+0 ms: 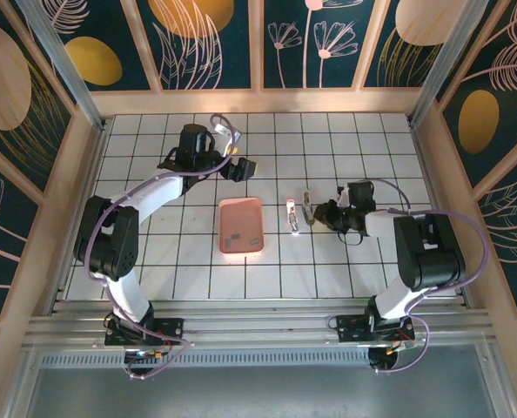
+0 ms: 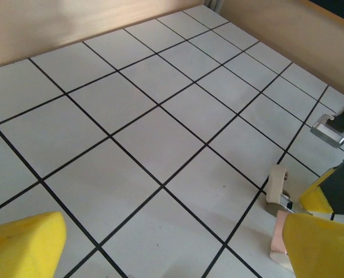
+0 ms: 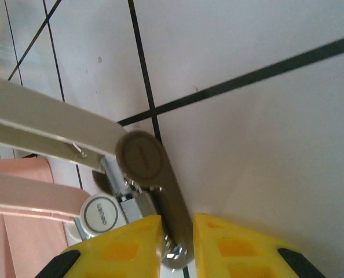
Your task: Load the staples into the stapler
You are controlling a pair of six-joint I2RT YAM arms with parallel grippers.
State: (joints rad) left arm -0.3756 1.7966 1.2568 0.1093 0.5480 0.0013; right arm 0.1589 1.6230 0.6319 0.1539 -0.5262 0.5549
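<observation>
Two staplers lie side by side on the white tiles right of the tray, one pink and one pale with grey-brown. My right gripper [image 1: 318,214] [image 3: 176,243] is part open at the grey-brown part of the pale stapler. Tiny grey specks in the tray look like the staples [image 1: 233,235]. My left gripper [image 1: 238,167] [image 2: 172,246] hangs open over bare tile, with the staplers [image 2: 276,185] just beyond its right finger.
The salmon-pink tray [image 1: 241,209] sits mid-table, left of the staplers. A small silver-and-white piece [image 2: 333,127] shows beyond the staplers. Wooden walls [image 1: 258,103] close in the tiled table at the back and sides.
</observation>
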